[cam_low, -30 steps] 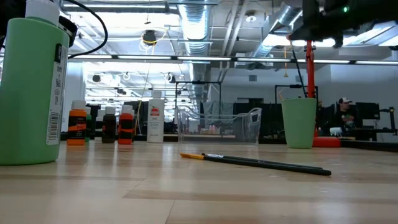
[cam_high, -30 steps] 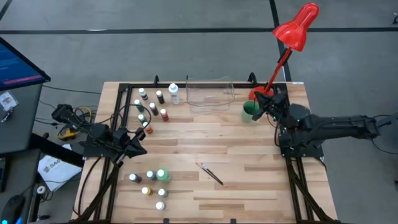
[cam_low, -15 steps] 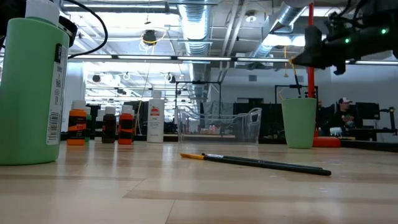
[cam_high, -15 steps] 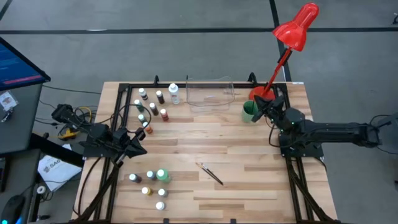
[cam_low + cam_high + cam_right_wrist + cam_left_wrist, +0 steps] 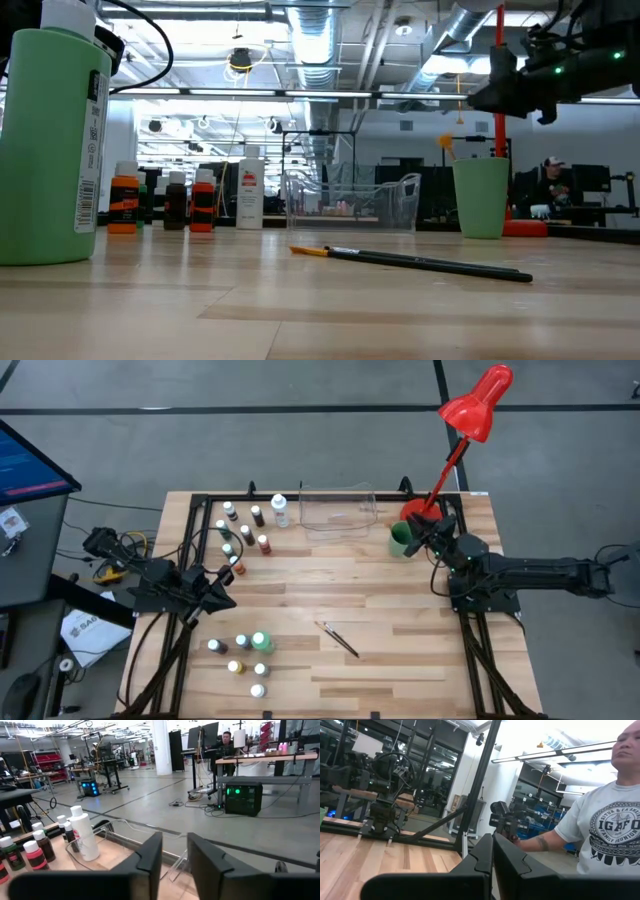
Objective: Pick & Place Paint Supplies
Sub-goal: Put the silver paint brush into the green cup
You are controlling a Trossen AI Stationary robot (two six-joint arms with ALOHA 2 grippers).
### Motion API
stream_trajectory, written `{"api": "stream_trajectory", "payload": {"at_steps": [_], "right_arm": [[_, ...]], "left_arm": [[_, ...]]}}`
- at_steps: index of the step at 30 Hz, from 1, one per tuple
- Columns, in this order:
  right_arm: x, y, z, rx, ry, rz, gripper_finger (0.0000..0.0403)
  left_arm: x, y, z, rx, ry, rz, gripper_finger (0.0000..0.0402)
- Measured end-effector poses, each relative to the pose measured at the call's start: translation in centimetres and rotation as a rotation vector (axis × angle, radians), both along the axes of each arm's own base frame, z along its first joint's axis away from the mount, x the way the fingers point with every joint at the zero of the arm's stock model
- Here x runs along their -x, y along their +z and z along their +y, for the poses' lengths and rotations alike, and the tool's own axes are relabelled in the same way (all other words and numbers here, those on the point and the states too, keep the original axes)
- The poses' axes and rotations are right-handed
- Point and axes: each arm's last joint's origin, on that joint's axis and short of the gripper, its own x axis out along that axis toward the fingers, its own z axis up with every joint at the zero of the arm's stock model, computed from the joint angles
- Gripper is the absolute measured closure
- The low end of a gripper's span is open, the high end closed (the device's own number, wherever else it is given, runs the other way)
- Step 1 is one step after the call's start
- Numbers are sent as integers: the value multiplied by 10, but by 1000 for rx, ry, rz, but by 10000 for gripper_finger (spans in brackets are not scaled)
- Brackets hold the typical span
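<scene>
My right gripper hangs open just above the green cup at the far right; nothing is between its fingers. A brush's orange end sticks up out of the cup. Another thin dark brush lies flat mid-table. Several small white-capped bottles stand at the far left, and more, with a taller green one, at the near left. My left gripper waits shut at the left edge.
A clear plastic tray stands at the far edge beside the cup. A red desk lamp rises behind the cup, next to my right arm. A person stands beyond the table in the left wrist view.
My right gripper has come down toward the green cup. The brush that hung below it has dropped into the cup, where only its orange end shows above the rim.
</scene>
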Motion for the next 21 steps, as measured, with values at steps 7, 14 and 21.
{"api": "stream_trajectory", "payload": {"at_steps": [7, 14, 21], "right_arm": [[-7, 39, 8, 19, 70, 70, 232], [-39, 78, 24, -133, 165, 301, 204], [-97, 78, 53, -279, 222, 517, 203]], "left_arm": [[0, 0, 0, 0, 0, 0, 400], [0, 0, 0, 0, 0, 0, 400], [0, 0, 0, 0, 0, 0, 400]]}}
